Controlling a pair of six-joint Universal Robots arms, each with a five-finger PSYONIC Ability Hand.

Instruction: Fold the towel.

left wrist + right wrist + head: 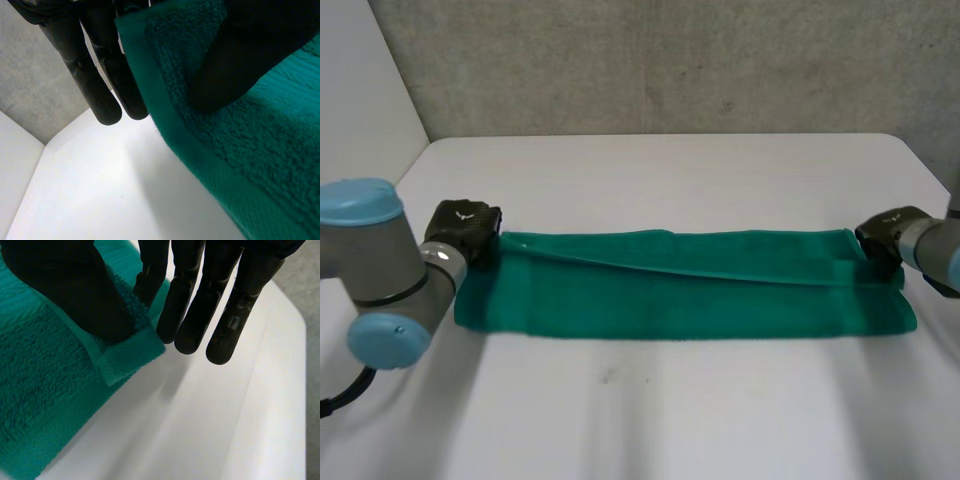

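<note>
A green towel (680, 290) lies as a long strip across the white table (650, 180), its upper layer folded over with a slanting edge. My left hand (465, 230) is at the towel's far left corner. There the thumb (230, 60) presses the towel (240, 150) from above, and straight fingers (100, 80) run along its hem. My right hand (885, 236) is at the far right corner. Its thumb (65, 290) pinches that corner of the towel (50, 380) against a finger (150, 275), while the remaining fingers hang straight past the hem.
A grey wall stands behind the table's far edge. The table's rounded far corners lie just beyond each hand. Bare white tabletop stretches in front of the towel and behind it.
</note>
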